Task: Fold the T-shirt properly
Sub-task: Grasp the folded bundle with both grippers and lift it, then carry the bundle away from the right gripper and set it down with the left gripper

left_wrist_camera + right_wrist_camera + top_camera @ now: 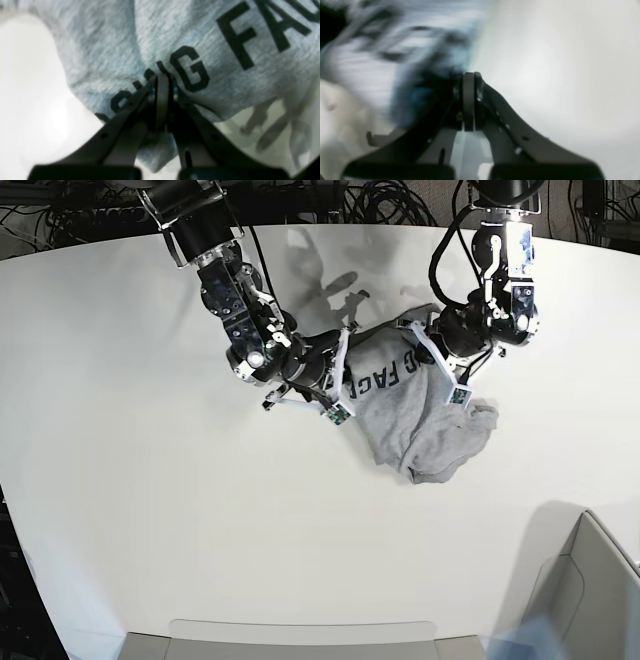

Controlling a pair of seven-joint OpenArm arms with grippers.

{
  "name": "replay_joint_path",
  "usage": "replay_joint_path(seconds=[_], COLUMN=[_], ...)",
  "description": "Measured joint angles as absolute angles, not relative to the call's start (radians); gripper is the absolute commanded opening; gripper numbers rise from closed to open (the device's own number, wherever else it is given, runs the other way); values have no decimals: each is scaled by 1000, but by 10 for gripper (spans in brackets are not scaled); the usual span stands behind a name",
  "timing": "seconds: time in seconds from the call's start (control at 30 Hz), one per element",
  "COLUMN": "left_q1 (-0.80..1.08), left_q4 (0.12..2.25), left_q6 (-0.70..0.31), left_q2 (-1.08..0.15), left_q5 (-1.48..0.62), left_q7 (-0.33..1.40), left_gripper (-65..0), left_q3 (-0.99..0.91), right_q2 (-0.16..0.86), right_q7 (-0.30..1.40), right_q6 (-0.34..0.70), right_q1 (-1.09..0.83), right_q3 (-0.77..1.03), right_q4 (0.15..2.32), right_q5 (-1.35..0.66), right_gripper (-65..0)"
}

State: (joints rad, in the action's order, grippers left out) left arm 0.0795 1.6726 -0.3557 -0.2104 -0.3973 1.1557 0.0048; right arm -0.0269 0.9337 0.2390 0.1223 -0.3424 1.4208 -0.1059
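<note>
Left gripper: clenching, fingertips pinching a tuck of the T-shirt beside the black G; creases are converging on the tips. Right gripper: clenching too, its tips lying against the blurred cloth edge at 9 o'clock in its wrist view. Cannot tell whether it is grasping any fabric.

Base view, 12 being the far side. Left arm is entering from 1 o'clock and reaching down toward 7 o'clock, meeting the shirt's upper part. Right arm is slanting from 11 toward 5 o'clock, its claw raised off the table at the shirt's 10 o'clock edge; exact height unclear.

T-shirt is hanging rumpled, its upper part held up off the table, right of centre. Its long axis is running roughly 11 to 5 o'clock, the lettering sitting at the upper end, the plain bulk spreading toward 5.

Edges: lower margin is ending in a blunt point at 6 o'clock, a lobe jutting at 4. Bare tabletop is extending widely from 6 through 9 o'clock. A grey bin is standing well apart at 4 to 5 o'clock.
</note>
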Motion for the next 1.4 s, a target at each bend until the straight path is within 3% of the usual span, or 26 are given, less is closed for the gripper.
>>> replay_joint_path(seconds=[0.17, 0.37, 0.53, 0.67, 0.93, 1.07, 1.17, 1.4], left_q1=[81, 83, 51, 49, 47, 50, 43, 10], left_q4=[1662, 1612, 1570, 1584, 1847, 1863, 1778, 1553], left_q6=[-363, -352, -365, -362, -359, -363, -355, -366], left_q2=[-224, -317, -369, -394, -248, -218, -221, -257], left_q5=[-351, -307, -320, -321, -318, -323, -314, -346], left_q7=[1150, 1158, 1109, 1090, 1071, 1075, 1071, 995], left_gripper=[-635, -635, -635, -635, -635, -635, -635, -648], left_q3=[-72, -236, -240, -270, -332, -189, -77, -41], right_q2=[-121, -150, -147, -101, 201, 250, 278, 299], right_q7=[896, 638, 606, 623, 633, 628, 738, 853], right_q6=[236, 235, 99, -30, -231, -236, -226, -232], right_q1=[174, 269, 308, 258, 81, -36, -102, -154], right_q3=[-385, -566, -635, -635, -548, -380, -260, -133], right_q4=[1274, 1060, 1010, 1151, 1600, 1715, 1770, 1828], right_q5=[-99, -159, -343, -342, -352, -345, -360, -345], right_gripper=[-650, -650, -650, -650, -650, -650, -650, -650])
